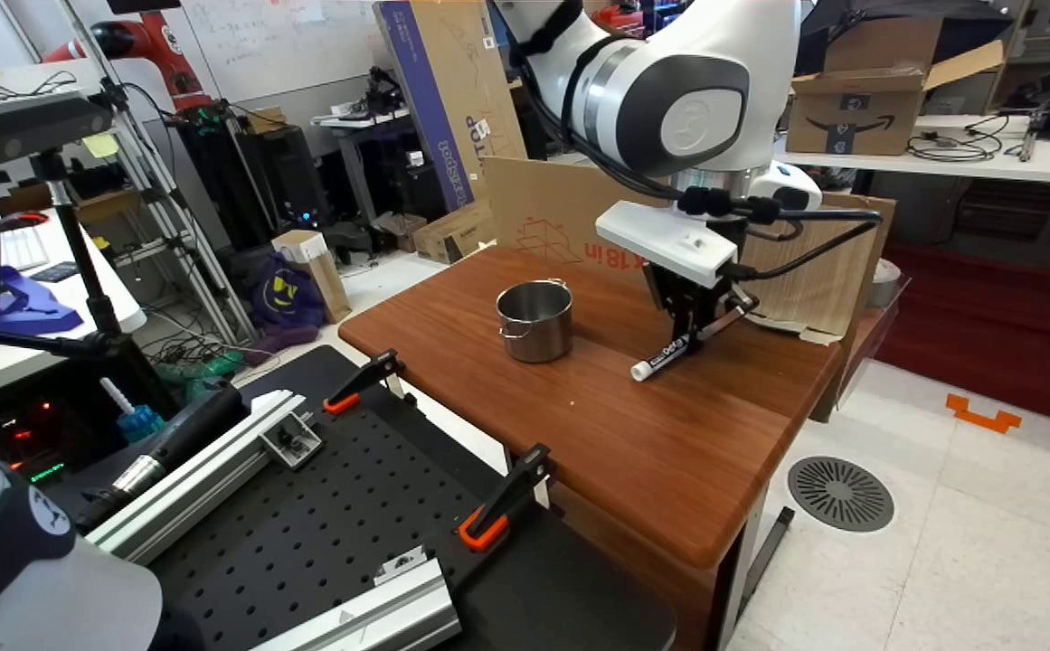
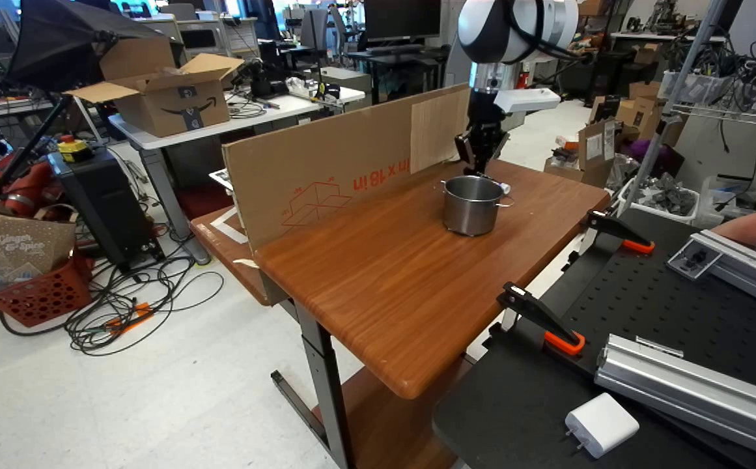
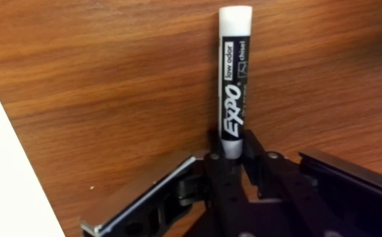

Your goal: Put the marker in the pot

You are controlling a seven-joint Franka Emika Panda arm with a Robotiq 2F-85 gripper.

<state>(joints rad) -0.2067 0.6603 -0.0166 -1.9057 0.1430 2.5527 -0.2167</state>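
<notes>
Jaws: drawn in on the marker (image 3: 234, 85), which is pinched from both sides at the pale, tapered part below its label; its white end is pointed well out past the gripper (image 3: 233, 146). The marker is held low over the table (image 1: 597, 452); whether the wood is touched cannot be told.

Step in hand, as judged: grasp made, lift and carry not yet done. The pot (image 1: 535, 330) is seen upright on the table in both exterior views, apart from the gripper. Next, the marker should be raised until its free end clears the pot's rim, carried over the mouth and released there. By a low pass, the rim or a wire handle could be caught.

Farther out: room behind the gripper may be limited by a cardboard panel (image 2: 338, 156); two clamps (image 1: 508, 495) are seen along the black board (image 1: 335, 533) beside the table.
</notes>
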